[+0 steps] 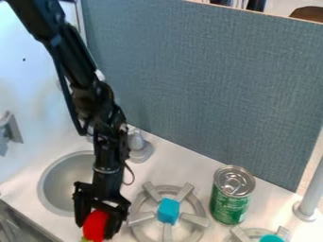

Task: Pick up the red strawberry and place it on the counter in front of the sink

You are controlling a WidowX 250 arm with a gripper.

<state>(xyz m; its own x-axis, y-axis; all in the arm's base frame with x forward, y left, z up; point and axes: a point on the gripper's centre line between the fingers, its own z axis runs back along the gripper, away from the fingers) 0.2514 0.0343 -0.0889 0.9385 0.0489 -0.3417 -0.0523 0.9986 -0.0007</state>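
Pale bench [189, 165] of a toy kitchen spreads over the lower part of the frame, its near edge slanting down at the lower left. Closest, at the bottom left of center, the black pincer [97, 229] is open around a red thing [95, 224], one finger at each side. The red thing's long axis runs mostly up and down the frame, leaning a little, with its rounded red end up between the fingers and its green end pointing at the bottom edge. That green end is cut off by the frame, and the fingers cover part of the red sides, so its full outline cannot be made out.

Just right of the pincer, a gray burner [195, 203] bears a blue block [168, 211] at its middle. At the lower right corner a second burner [241, 233] and a teal thing [271, 238] are cut off. Between the burners, slightly farther back, stands an upright can [229, 203] with a green label. A round sink [63, 184] lies left, partly hidden by the arm [95, 97]; a gray faucet [139, 144] is behind. Beyond rises a blue-gray panel [208, 85].
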